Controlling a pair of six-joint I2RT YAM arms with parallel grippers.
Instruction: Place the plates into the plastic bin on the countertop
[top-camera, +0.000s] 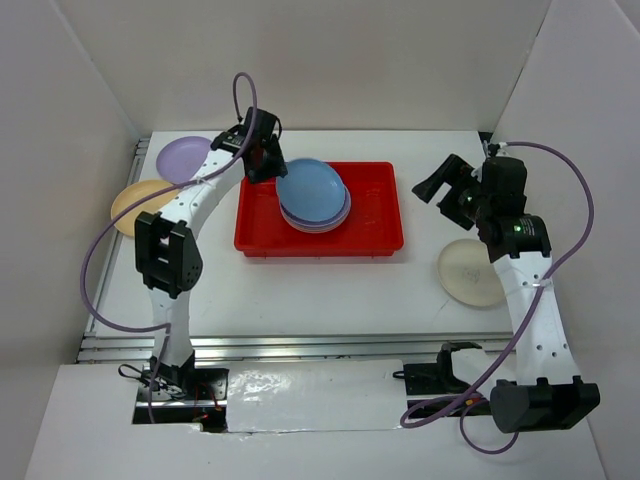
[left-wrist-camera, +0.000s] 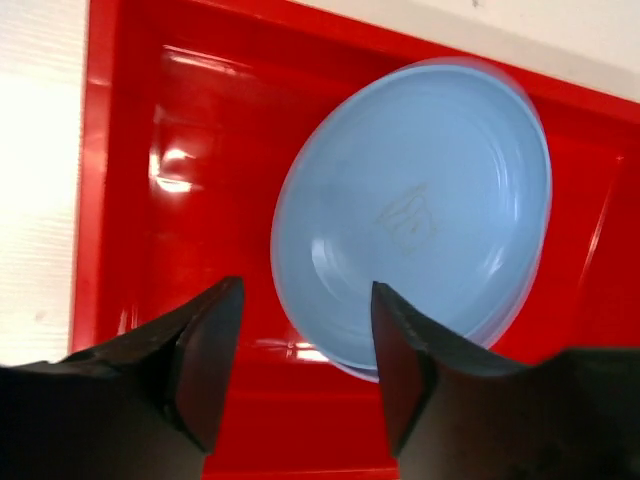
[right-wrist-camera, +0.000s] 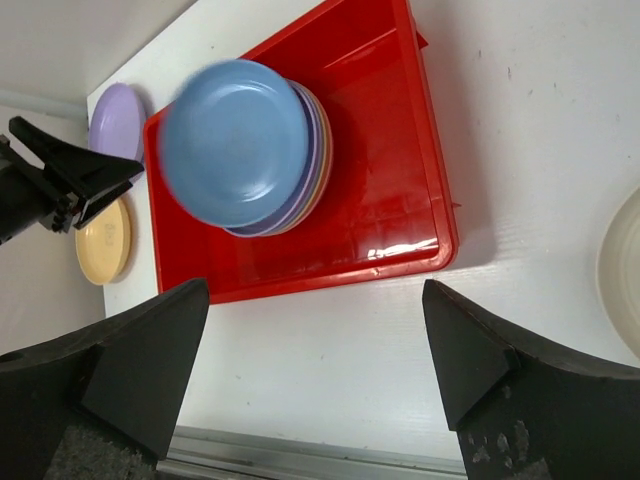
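item one, countertop (top-camera: 330, 285): white, bearing everything listed; its near edge is cut off behind the arm bases. item two, plastic bin (top-camera: 320, 247): red, lying directly beneath and ahead of the left claw (left-wrist-camera: 305, 300) and well off to the left of the right claw (right-wrist-camera: 315, 300); likely set mid-counter so either arm reaches it. item three, stack (top-camera: 318, 224): several plates nested inside the bin, just ahead of the left claw's tips; only lilac and yellowish rims show, so the count cannot be told. item four, blue plate (left-wrist-camera: 420, 210): topmost on the stack, apparently tilted; it is blurred in both wrist views, so whether it lies settled is unclear. item five, cream plate (top-camera: 470, 272): on the counter near the right claw, toward that arm's base, cut off at the right wrist view's edge. item six, lilac plate (top-camera: 180, 156) and orange-yellow plate (top-camera: 128, 205): outside the bin, beyond the left claw on the side away from it, partly hidden by the left arm; these three remain to be binned. item seven, left claw: released, fingers apart, gripping nothing. item eight, right claw: spread wide and empty over bare counter.
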